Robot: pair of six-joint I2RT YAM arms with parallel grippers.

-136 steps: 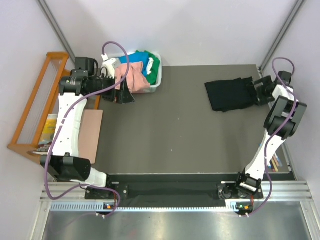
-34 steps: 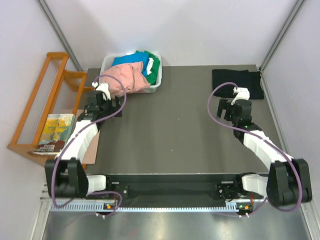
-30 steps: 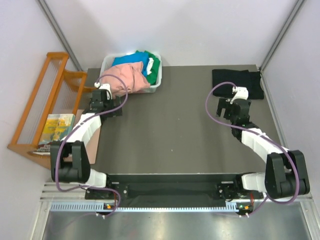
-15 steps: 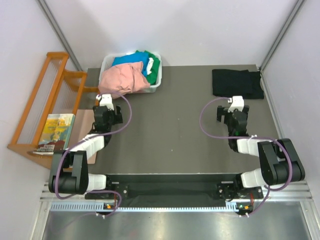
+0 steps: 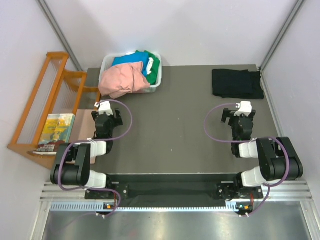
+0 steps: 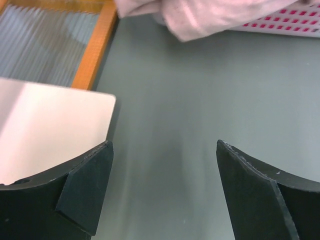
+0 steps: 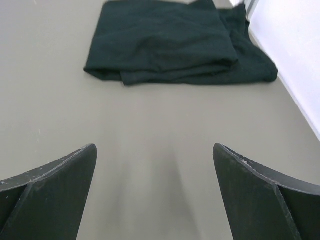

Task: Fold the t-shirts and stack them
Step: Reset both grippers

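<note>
The left end effector (image 6: 162, 167) and right end effector (image 7: 155, 167) are wide and empty. The pink shirt (image 5: 125, 80) is soft and floppy; maybe pinch its loose edge.

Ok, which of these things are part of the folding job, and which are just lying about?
Job: black t-shirt, folded, far right; pink shirt, blue shirt, green shirt, heaped in the white bin.
Lying about: that bin, wooden rack, booklet, brown board.

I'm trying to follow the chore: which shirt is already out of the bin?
The black t-shirt, lying folded flat at the table's far right corner. The pink shirt, blue shirt and green shirt are bunched in the white bin.
</note>
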